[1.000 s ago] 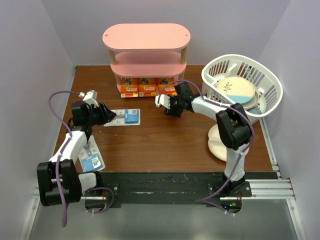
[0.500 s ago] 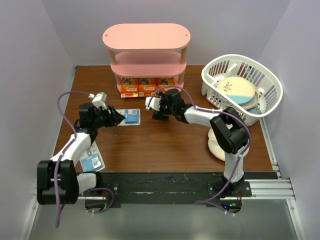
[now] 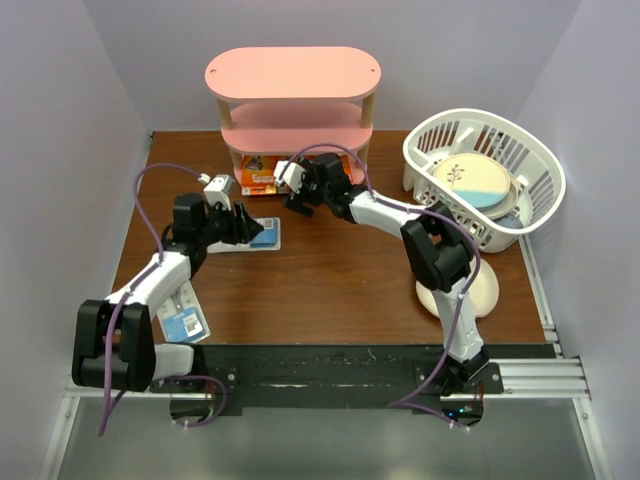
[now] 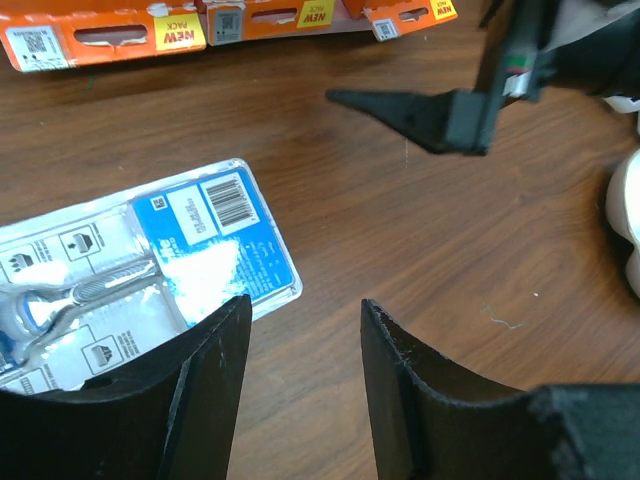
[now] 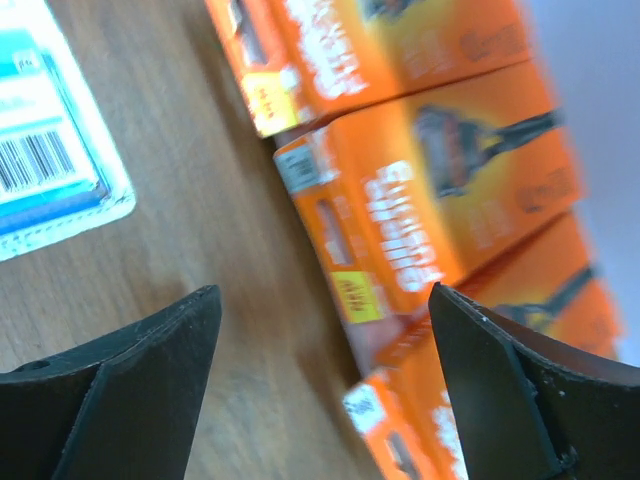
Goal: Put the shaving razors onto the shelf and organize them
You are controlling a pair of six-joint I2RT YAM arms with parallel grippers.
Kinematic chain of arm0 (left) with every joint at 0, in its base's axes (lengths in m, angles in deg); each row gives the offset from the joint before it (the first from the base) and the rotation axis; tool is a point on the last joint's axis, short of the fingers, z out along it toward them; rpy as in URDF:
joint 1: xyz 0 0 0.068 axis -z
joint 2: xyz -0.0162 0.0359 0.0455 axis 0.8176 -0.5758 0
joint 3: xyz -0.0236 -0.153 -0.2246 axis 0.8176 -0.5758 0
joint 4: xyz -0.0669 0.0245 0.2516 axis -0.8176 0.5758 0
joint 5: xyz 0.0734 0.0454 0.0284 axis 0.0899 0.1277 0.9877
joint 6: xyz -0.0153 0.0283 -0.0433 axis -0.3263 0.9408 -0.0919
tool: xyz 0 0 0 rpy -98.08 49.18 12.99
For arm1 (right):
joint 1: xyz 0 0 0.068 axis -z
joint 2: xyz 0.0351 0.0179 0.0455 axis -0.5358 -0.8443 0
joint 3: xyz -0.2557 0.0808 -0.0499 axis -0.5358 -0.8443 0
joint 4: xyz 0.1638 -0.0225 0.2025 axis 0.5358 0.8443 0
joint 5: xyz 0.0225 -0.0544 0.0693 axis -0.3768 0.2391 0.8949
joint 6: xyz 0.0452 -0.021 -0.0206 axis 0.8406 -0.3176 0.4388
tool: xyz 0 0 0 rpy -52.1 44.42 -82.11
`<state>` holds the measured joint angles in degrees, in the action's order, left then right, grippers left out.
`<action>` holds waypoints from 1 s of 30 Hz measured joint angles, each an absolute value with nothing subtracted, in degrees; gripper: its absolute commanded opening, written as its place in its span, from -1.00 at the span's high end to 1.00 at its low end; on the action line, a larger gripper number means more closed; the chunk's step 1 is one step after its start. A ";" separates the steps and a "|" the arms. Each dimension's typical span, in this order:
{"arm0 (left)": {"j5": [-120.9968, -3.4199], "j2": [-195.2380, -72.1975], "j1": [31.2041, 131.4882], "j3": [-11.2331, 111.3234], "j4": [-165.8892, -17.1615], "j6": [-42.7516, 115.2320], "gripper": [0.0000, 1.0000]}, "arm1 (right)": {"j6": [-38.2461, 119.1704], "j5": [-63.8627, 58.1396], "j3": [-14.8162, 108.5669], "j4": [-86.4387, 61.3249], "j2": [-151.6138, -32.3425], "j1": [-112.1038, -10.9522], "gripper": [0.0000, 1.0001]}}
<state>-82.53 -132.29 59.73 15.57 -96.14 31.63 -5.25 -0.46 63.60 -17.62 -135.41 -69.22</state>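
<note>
The pink shelf [image 3: 290, 75] stands at the back of the table. Three orange razor packs [image 3: 262, 178] sit in a row at its foot, partly hidden by my right arm; they fill the right wrist view [image 5: 440, 200]. My right gripper [image 3: 297, 197] is open and empty just in front of them [image 5: 320, 310]. A white-and-blue blister card [image 3: 266, 236] lies flat on the table. My left gripper [image 3: 250, 228] is open and empty over its right end [image 4: 300, 320]; the card [image 4: 150, 260] shows beside the left finger. A second blister card [image 3: 183, 322] lies at the front left.
A white slatted basket [image 3: 520, 150] with plates stands at the back right. A pale plate [image 3: 480, 295] lies on the table in front of it. The right gripper's black finger [image 4: 420, 110] shows close ahead in the left wrist view.
My right gripper has swung left and back to the orange packs. My left gripper has moved right along the blister card to its right end.
</note>
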 measured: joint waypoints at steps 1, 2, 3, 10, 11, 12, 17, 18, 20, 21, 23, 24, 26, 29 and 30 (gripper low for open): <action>-82.35 -132.26 59.67 15.72 -96.06 32.14 -0.05 | -5.09 -0.33 64.21 -16.90 -136.35 -69.22 -0.71; -82.22 -132.22 59.58 15.81 -95.84 32.53 -0.05 | -4.94 -0.28 64.76 -16.49 -137.35 -69.22 -0.70; -82.18 -132.20 59.36 15.81 -95.62 32.75 -0.05 | -4.90 -0.22 65.28 -16.14 -138.25 -69.22 -0.70; -81.63 -131.15 56.74 15.81 -94.20 33.97 -0.05 | -4.22 -0.04 68.41 -15.13 -142.66 -69.22 -0.71; -81.61 -130.93 56.17 15.81 -94.09 33.97 -0.05 | -4.09 -0.04 69.08 -15.06 -143.03 -69.22 -0.71; -81.56 -130.82 55.71 15.81 -94.00 33.97 -0.05 | -3.98 -0.04 69.65 -14.98 -143.38 -69.22 -0.71; -81.32 -130.76 54.53 15.81 -93.52 34.10 -0.05 | -3.72 -0.02 70.48 -14.87 -143.71 -69.22 -0.68; -81.34 -130.76 54.27 15.81 -93.43 34.10 -0.05 | -3.74 0.00 70.50 -14.82 -143.71 -69.22 -0.65; -81.32 -130.73 53.83 15.81 -93.19 34.13 -0.05 | -3.76 0.07 70.57 -14.43 -143.71 -69.22 -0.64; -81.32 -130.73 53.70 15.81 -93.06 34.13 -0.05 | -3.78 0.28 70.57 -14.30 -143.71 -69.20 -0.64; -81.32 -130.73 53.57 15.79 -92.89 34.15 -0.05 | -3.80 1.05 70.57 -13.86 -143.71 -69.20 -0.64; -81.32 -130.73 53.55 15.79 -92.89 34.15 -0.04 | -3.80 1.18 70.55 -13.82 -143.71 -69.22 -0.64; -81.34 -130.73 53.46 15.66 -92.97 34.13 -0.05 | -3.83 1.40 70.53 -13.82 -143.69 -69.20 -0.64; -81.39 -130.76 53.39 15.48 -92.93 34.08 -0.05 | -3.83 1.57 70.53 -13.82 -143.69 -69.22 -0.64; -81.39 -130.76 53.39 15.48 -92.95 34.08 -0.05 | -3.83 1.57 70.53 -13.84 -143.69 -69.22 -0.65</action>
